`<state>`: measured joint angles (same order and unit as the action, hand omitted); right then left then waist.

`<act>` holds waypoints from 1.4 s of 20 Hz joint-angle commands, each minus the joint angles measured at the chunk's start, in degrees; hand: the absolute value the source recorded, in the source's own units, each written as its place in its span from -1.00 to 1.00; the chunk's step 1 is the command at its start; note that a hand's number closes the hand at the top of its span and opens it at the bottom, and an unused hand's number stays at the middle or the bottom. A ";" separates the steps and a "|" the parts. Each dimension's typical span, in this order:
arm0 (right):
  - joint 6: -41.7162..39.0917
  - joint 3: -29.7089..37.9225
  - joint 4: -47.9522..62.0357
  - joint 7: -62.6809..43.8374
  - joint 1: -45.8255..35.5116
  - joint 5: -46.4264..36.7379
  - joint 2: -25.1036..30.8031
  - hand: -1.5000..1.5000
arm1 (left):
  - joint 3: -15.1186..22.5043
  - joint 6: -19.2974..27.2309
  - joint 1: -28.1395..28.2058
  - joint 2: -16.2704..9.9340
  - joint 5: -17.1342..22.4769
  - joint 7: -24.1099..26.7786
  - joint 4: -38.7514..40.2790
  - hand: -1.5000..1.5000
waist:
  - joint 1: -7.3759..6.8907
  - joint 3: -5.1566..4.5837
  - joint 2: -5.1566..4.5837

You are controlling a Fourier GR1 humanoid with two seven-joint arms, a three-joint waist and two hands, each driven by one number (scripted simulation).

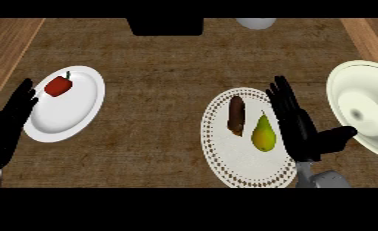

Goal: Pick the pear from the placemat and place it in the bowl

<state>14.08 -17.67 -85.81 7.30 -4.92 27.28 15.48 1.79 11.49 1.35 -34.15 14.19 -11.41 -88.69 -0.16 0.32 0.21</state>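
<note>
A yellow-green pear (263, 133) lies on the round white placemat (229, 165) with a dotted border, stem pointing away from me. A brown oblong item (236, 114) lies just left of it on the same mat. My right hand (299, 125) stands open right beside the pear, fingers straight and pointing away, thumb spread toward the bowl; it overlaps the mat's right edge. The cream bowl (341, 95) sits at the right edge, partly cut off. My left hand (15, 117) rests open at the left edge.
A white plate (77, 107) with a red pepper (58, 86) sits at the left, next to my left hand. A dark box (167, 26) and a pale round object (255, 23) stand at the counter's far side. Lighter wood strips run along both sides.
</note>
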 commanded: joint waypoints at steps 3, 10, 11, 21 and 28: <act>3.22 -1.61 5.66 -9.73 -4.95 -2.70 -0.44 1.00 | 3.30 0.08 -5.13 5.66 -1.52 3.05 -3.40 0.00 | -0.07 -0.35 -0.37; 30.93 -0.05 6.63 -12.21 -0.93 -17.62 -1.09 -1.00 | 9.21 2.13 -5.62 14.71 -1.61 6.90 -4.16 0.00 | 3.25 -0.65 0.31; 33.07 0.41 6.50 -6.63 1.79 -17.56 -4.56 -1.00 | 9.68 3.53 -6.27 15.58 -2.75 6.98 -4.26 0.00 | 2.96 -0.35 0.12; 45.31 -5.72 -10.44 -27.45 3.48 -37.32 5.58 -1.00 | 12.35 1.75 -7.65 19.36 -5.20 9.82 -0.80 0.00 | 0.58 -0.52 -0.04; 34.52 -3.71 -17.32 -57.57 -2.24 -45.96 12.76 -1.00 | 10.66 1.68 -10.11 20.24 -5.95 10.95 4.02 0.00 | 0.69 -0.56 -0.07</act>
<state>51.34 -21.62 -98.31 -35.42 -4.67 -14.03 24.96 13.63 14.99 -8.62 -13.63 7.79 -2.55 -87.30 0.59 -0.24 0.15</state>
